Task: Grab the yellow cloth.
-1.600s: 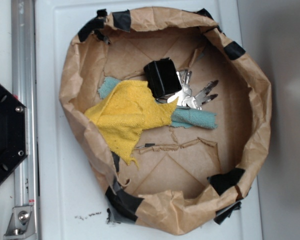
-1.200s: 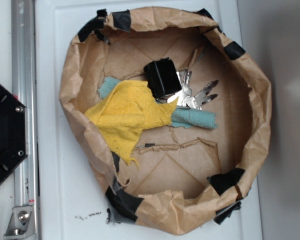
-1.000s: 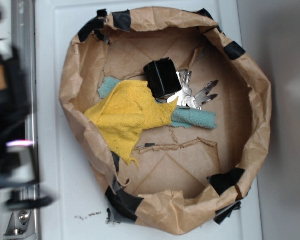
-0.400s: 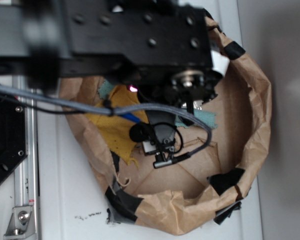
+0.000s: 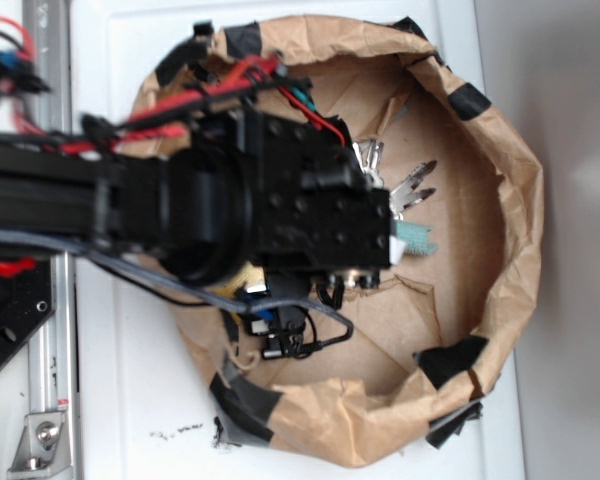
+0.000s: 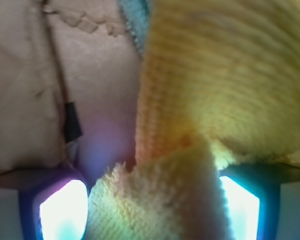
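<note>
A robotics lab or test bench, seen from above. A white tabletop point(image 5: 130, 400) fills the view, with a bare aluminium rail point(image 5: 50, 380) running along its edge at nine o'clock and a black mounting plate point(image 5: 5, 330) bolted beside it. A black robot arm point(image 5: 180, 210) with exposed red and grey wiring point(image 5: 180, 95) reaches in from nine o'clock. At the centre sits a makeshift bin of crumpled brown paper point(image 5: 510, 230) patched with black tape point(image 5: 450, 360), holding loose test objects such as keys point(image 5: 410, 185).
</note>
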`<state>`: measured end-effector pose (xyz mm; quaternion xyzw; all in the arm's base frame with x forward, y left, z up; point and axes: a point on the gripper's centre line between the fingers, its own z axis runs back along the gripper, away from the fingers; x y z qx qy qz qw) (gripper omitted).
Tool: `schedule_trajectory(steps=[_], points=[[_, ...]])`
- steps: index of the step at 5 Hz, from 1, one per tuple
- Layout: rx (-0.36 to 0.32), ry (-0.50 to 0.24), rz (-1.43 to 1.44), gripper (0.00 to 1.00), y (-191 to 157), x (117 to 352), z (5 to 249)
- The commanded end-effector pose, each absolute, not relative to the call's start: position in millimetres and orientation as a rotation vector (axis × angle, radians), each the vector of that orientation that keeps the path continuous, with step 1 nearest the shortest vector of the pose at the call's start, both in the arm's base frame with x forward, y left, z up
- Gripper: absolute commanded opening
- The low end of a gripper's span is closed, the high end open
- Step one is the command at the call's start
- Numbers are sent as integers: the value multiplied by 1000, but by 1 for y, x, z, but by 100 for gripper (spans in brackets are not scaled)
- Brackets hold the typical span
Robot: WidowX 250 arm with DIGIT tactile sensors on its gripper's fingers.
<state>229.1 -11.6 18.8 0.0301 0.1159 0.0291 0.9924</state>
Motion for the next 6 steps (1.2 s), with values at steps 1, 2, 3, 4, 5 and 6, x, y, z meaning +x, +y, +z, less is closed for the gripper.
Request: schedule_trajectory(steps=[1,2,3,4,5,6], points=[[99,128,39,0,1,239,50],[114,59,2,0,12,248,87],[131,-4,-7,0,15,252,114],[122,-75,-29,0,7,251,149],[98,-40,13,100,17,242,139],[19,25,31,100,29,232,100]])
